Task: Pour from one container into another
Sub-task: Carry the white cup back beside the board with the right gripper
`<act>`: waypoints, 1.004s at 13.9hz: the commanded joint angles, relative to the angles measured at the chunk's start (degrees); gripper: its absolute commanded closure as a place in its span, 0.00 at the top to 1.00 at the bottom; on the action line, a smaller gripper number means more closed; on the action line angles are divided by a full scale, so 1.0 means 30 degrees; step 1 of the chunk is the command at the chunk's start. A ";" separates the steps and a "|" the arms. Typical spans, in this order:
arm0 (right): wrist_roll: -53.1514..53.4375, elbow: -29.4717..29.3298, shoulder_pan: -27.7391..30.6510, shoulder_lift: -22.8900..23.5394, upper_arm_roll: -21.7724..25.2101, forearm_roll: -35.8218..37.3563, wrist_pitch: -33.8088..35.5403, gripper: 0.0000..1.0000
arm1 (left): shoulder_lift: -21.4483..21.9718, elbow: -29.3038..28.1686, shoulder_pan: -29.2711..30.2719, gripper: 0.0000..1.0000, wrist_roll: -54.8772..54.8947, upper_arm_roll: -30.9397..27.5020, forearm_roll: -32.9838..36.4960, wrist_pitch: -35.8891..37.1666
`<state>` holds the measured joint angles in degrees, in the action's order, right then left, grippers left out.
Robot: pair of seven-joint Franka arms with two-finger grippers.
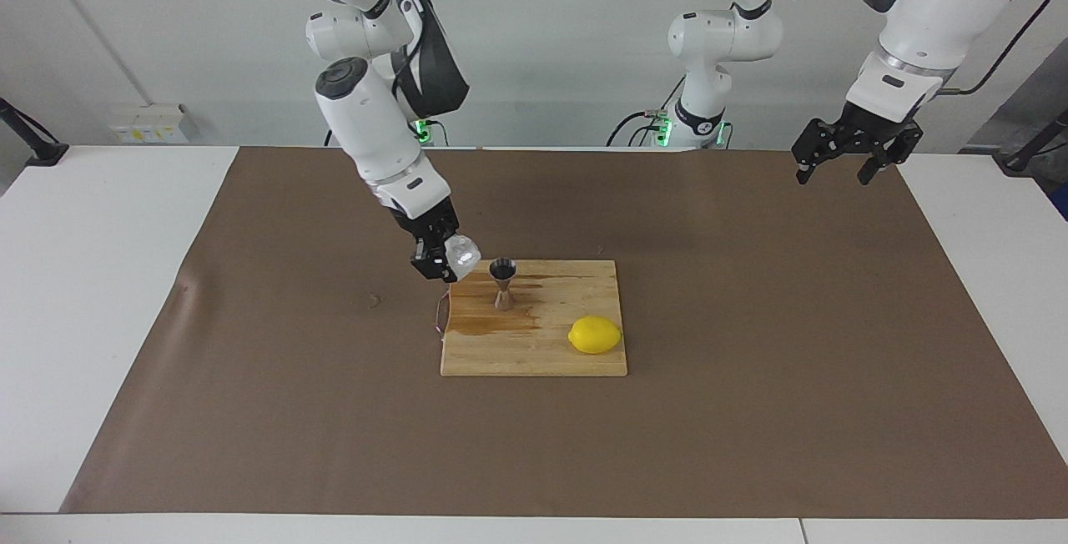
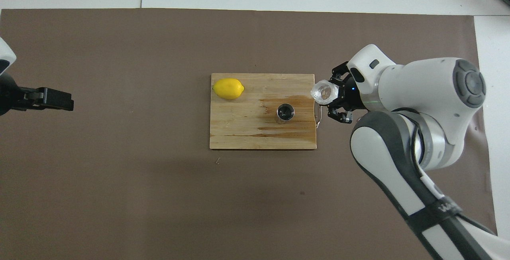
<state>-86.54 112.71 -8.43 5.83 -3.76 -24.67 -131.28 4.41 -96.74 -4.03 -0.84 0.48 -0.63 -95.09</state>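
My right gripper [image 1: 446, 260] is shut on the small whitish plastic cup [image 1: 462, 253] and holds it tilted in the air, over the cutting board's edge toward the right arm's end. In the overhead view the cup [image 2: 324, 91] shows in that gripper [image 2: 334, 94]. The steel jigger [image 1: 503, 282] stands upright on the wooden cutting board [image 1: 534, 352], close beside the cup and apart from it. It also shows in the overhead view [image 2: 285, 113]. My left gripper [image 1: 834, 174] is open and empty, and it waits in the air over the brown mat at the left arm's end [image 2: 51, 98].
A yellow lemon [image 1: 595, 334] lies on the board's corner farther from the robots, toward the left arm's end [image 2: 228, 88]. The board [image 2: 247, 136] has a dark wet patch around the jigger. A thin wire loop [image 2: 317, 117] hangs at its edge below the cup.
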 commanded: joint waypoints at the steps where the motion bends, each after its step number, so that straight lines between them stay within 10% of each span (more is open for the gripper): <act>1: -0.3076 0.1507 0.1662 -0.0714 -0.0242 -0.2460 0.0166 0.19 | 0.0433 -0.0449 0.0056 1.00 -0.0218 0.0016 0.0179 -0.0061; 14: -1.6554 0.5202 0.7171 0.1739 -0.0213 -1.0256 0.0516 0.20 | 0.0405 -0.0449 0.0056 1.00 -0.0218 0.0016 0.0179 -0.0061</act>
<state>-130.98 127.63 10.51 8.85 -3.64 -51.55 -130.65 4.41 -96.74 -4.03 -0.85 0.48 -0.63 -95.09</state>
